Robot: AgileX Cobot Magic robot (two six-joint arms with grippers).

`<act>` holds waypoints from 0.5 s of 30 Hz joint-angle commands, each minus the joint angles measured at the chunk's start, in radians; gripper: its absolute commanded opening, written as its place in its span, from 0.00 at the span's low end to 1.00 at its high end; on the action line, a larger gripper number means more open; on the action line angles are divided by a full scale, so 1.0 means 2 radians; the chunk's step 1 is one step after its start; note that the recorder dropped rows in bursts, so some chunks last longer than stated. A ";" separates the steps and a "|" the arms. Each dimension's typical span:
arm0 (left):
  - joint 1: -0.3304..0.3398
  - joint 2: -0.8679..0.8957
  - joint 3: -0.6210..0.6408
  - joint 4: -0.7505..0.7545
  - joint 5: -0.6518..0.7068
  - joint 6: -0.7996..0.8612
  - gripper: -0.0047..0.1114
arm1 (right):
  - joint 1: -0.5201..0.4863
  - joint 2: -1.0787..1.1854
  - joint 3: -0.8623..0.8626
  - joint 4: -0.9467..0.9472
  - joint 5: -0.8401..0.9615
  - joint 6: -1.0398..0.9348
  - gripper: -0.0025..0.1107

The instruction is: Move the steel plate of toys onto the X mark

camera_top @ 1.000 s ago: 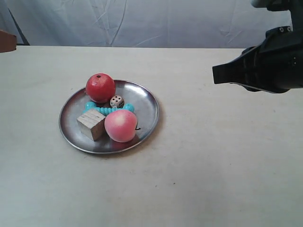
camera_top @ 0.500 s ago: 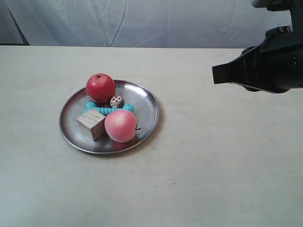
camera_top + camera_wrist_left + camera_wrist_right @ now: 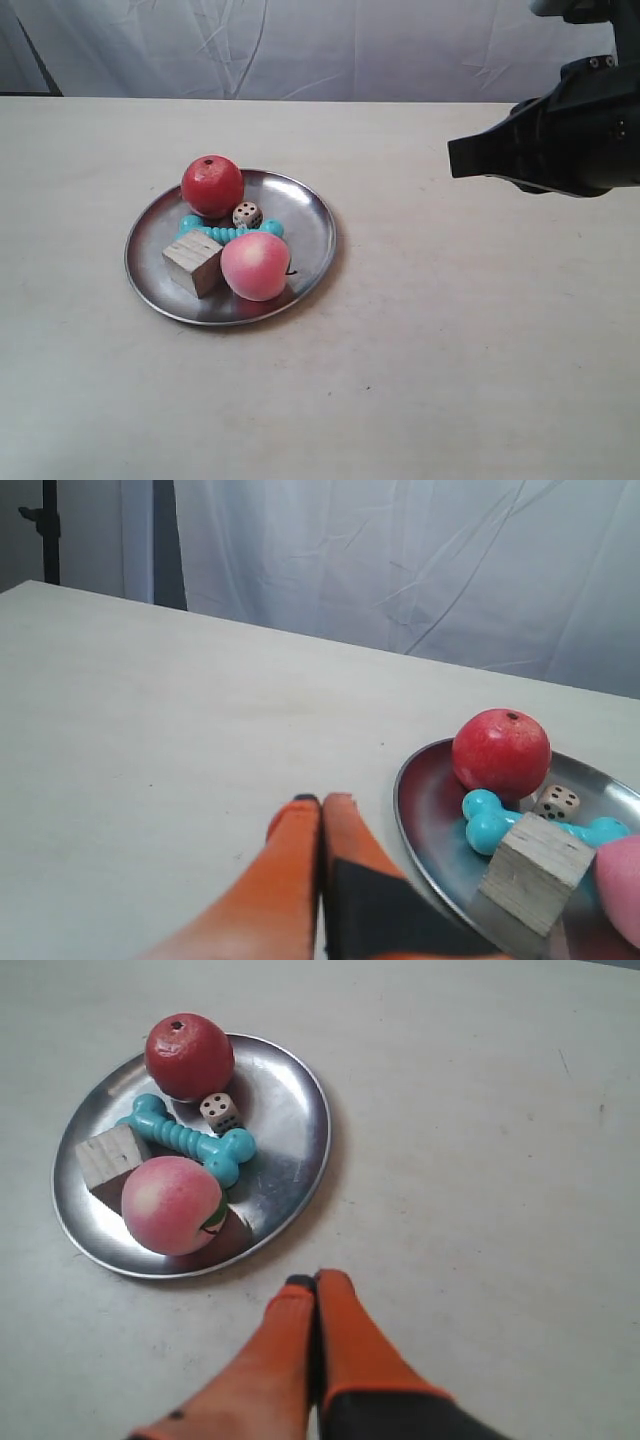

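Note:
The steel plate (image 3: 312, 215) lies left of the table's middle and holds a red apple (image 3: 212, 185), a peach (image 3: 254, 265), a turquoise bone (image 3: 190, 224), a wooden cube (image 3: 193, 262) and a die (image 3: 247, 214). My left gripper (image 3: 322, 800) is shut and empty, its tips high above the table, apart from the plate. My right gripper (image 3: 317, 1280) is also shut and empty, high above the table to the right of the plate. I cannot make out the X mark.
The right arm's black body (image 3: 545, 145) hangs over the table at the exterior view's right. White cloth (image 3: 300, 45) backs the far table edge. Faint pen-like specks (image 3: 601, 1110) mark the bare tabletop.
A brown shape at the exterior view's left edge has slipped out of view. The plate, the toys and the arm at the right have not moved.

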 commanded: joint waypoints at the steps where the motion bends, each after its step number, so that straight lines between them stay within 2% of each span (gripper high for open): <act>1: 0.004 -0.005 0.002 -0.005 -0.009 0.002 0.04 | 0.002 -0.004 0.001 -0.003 -0.003 -0.003 0.02; 9: 0.004 -0.005 0.002 0.044 -0.010 0.002 0.04 | 0.002 -0.004 0.001 -0.003 -0.006 -0.003 0.02; 15: 0.004 -0.005 0.002 0.046 -0.010 0.002 0.04 | 0.002 -0.004 0.001 -0.003 -0.007 -0.003 0.02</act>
